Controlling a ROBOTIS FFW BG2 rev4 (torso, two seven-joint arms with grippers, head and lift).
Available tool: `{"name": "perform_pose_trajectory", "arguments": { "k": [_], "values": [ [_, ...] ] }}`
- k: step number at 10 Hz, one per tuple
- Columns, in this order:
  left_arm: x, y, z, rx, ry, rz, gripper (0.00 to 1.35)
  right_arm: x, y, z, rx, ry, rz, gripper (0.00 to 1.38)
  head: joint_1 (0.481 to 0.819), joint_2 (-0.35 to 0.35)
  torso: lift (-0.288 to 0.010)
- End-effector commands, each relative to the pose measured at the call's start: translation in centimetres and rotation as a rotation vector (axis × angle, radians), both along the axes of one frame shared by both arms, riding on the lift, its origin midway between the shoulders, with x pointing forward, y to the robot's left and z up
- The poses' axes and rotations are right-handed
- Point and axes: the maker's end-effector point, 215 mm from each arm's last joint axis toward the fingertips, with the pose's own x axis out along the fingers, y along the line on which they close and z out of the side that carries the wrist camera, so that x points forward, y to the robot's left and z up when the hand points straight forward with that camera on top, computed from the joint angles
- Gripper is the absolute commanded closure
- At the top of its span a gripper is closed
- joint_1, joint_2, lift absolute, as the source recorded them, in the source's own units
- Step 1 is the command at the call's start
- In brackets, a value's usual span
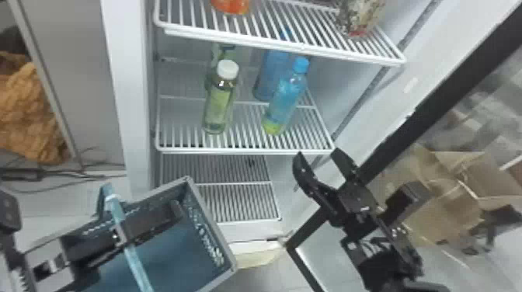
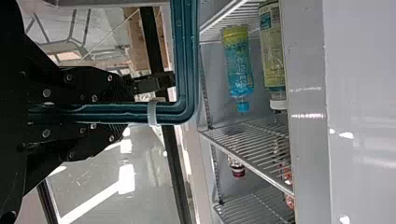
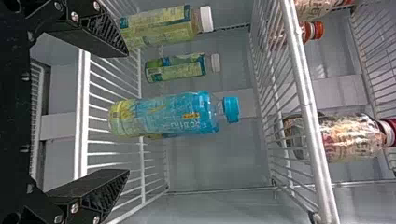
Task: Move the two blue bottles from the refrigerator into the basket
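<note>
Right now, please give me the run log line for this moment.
Left gripper: jaws shut on handle | right gripper: jaws open | front blue bottle: on shelf, ungrasped | rear blue bottle: behind it | basket: neither inside

Rear blue bottle (image 1: 272,72) partly behind the front one (image 1: 286,97), basket (image 1: 204,229) partly out of frame

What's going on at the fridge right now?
The robot's left gripper holds the dark teal plastic basket by its handle. Its right gripper is open and empty at the fridge. The front blue plastic bottle and the blue one behind it both stand on a white wire shelf, neither in the basket yet.
</note>
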Motion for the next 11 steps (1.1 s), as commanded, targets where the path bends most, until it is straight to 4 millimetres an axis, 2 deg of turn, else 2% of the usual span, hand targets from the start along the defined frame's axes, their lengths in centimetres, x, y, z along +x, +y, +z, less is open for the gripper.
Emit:
{"name": "perform_pose_trajectory", "arguments": {
  "k": [1,3,5,8,11],
  "values": [
    [0.0,0.0,-0.1,-0.003,0.003,0.001,1.20,2.0,0.3,-0.2,0.003,-0.007,0.009,0.18,0.695,-0.350,-0.220],
    [0.0,-0.1,0.0,-0.005,0.003,-0.004,1.20,4.4,0.5,0.1,0.007,-0.028,0.008,0.18,0.695,-0.350,-0.220],
    [0.0,-0.2,0.1,-0.008,0.002,-0.003,1.20,6.0,0.7,-0.6,0.013,-0.021,0.008,0.18,0.695,-0.350,-0.220],
    [0.0,-0.2,0.1,-0.009,0.002,-0.005,1.20,9.3,2.9,-1.3,0.030,-0.018,0.041,0.18,0.695,-0.350,-0.220],
    [-0.1,-0.3,-0.1,-0.014,0.008,-0.007,1.20,10.9,3.1,-1.2,0.029,-0.021,0.018,0.18,0.695,-0.328,-0.220]
  ]
}}
